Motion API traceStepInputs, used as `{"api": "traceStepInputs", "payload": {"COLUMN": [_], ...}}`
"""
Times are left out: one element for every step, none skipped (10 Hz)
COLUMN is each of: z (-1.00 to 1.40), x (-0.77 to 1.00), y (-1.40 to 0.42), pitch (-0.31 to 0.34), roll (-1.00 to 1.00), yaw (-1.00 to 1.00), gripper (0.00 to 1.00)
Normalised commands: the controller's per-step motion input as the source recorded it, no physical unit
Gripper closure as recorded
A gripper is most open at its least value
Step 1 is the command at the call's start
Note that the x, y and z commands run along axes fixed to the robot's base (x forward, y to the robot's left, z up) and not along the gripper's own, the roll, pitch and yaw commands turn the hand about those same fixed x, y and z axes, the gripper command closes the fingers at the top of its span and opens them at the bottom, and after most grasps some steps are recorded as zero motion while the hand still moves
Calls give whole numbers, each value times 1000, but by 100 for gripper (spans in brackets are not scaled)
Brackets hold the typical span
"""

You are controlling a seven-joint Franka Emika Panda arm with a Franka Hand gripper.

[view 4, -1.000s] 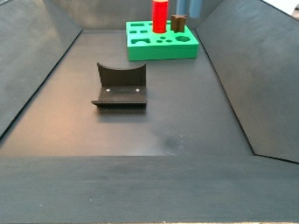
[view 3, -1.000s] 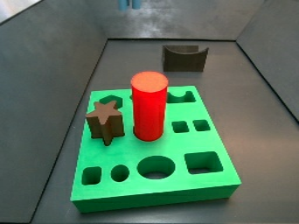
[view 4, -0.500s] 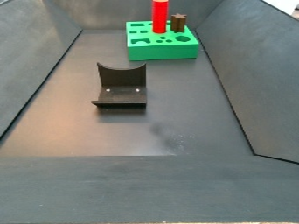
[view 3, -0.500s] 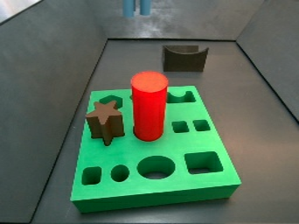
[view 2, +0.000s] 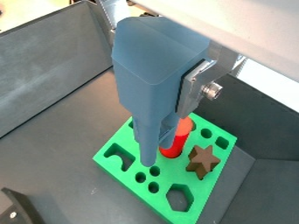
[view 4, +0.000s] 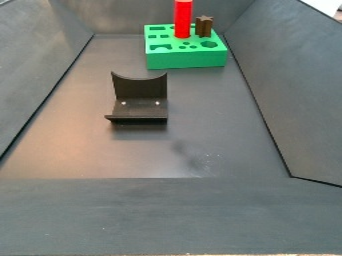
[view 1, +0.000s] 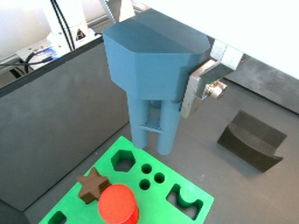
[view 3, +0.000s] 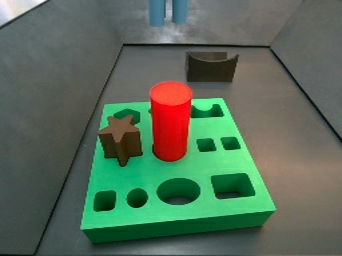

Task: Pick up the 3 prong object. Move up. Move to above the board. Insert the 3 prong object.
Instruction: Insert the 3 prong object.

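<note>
Gripping the 3 prong object (view 1: 152,74), the gripper (view 2: 193,80) hangs high above the board (view 2: 117,149), its one visible silver finger (view 1: 201,83) pressed flat against the blocky blue-grey head, so the jaws are closed on the piece. In both wrist views the long thin prongs point straight down toward the green slab, their tips well clear of it. In a side view only the lower ends of the prongs (view 3: 160,10) show, poking into the picture at the far top edge, high over the floor beyond the board (view 3: 174,195); the gripper itself is out of that view. On the board a red cylinder (view 3: 170,120) stands upright in its hole near the middle, and a dark brown star-shaped block (view 3: 119,137) sits seated just to its left. Round, square and rectangular cut-outs lie open along the near and right parts of the slab. A dark grey block with a curved notch (view 3: 211,65) rests on the dark floor beyond the board, well apart from it. In a side view that same notched block (view 4: 136,98) lies nearer, with the board (view 4: 186,53) and its red cylinder (view 4: 181,17) far behind.
</note>
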Motion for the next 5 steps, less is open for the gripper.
{"api": "traceStepInputs", "payload": {"z": [0, -54, -100, -174, -269], "x": [0, 0, 0, 0, 0], "y": [-26, -9, 0, 23, 0], "pitch": [0, 0, -59, -91, -166], "roll": [0, 0, -96, -176, -147], "yaw": [0, 43, 289, 669, 929], "gripper": [100, 100, 100, 100, 100]}}
